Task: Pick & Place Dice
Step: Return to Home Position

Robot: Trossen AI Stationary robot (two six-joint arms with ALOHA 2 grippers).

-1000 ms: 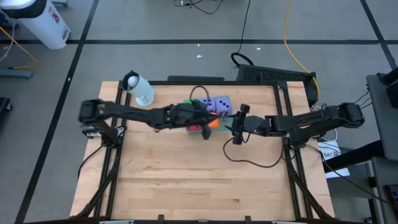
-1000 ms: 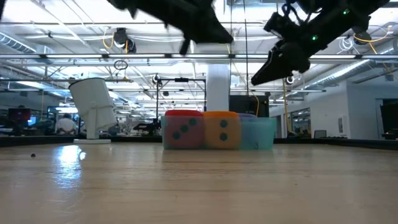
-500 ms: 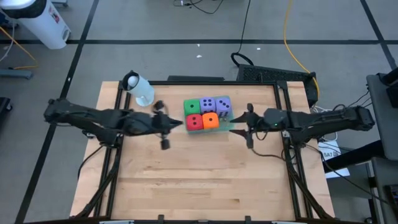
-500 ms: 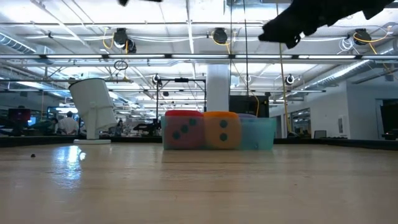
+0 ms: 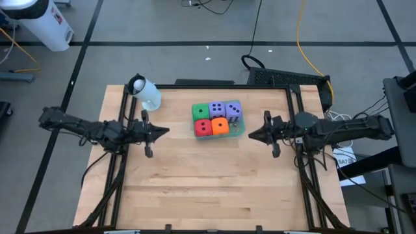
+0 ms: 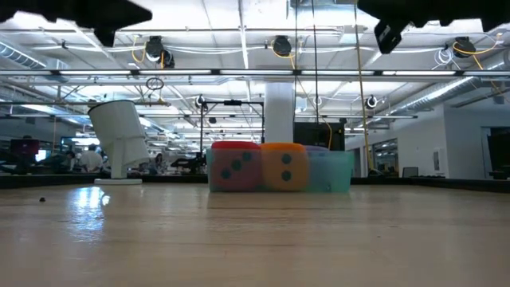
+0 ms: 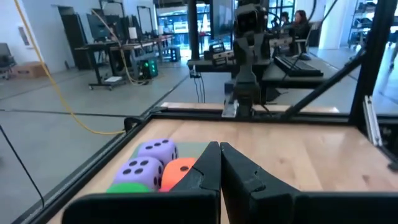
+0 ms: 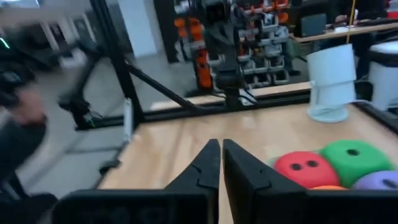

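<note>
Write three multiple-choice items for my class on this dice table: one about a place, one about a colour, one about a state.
1. The red die lies:
A. alone, far from the other dice
B. beside the orange die
C. between a gripper's fingers

2. The die just behind the red one, toward the far edge of the table, is:
A. green
B. yellow
C. black

3. The left gripper and right gripper are:
A. both open wide
B. one shut on a die
C. both shut, empty

Key:
1 B: the high view shows them side by side.
2 A: the green die sits there.
3 C: each wrist view shows fingers pressed together with nothing between.
</note>
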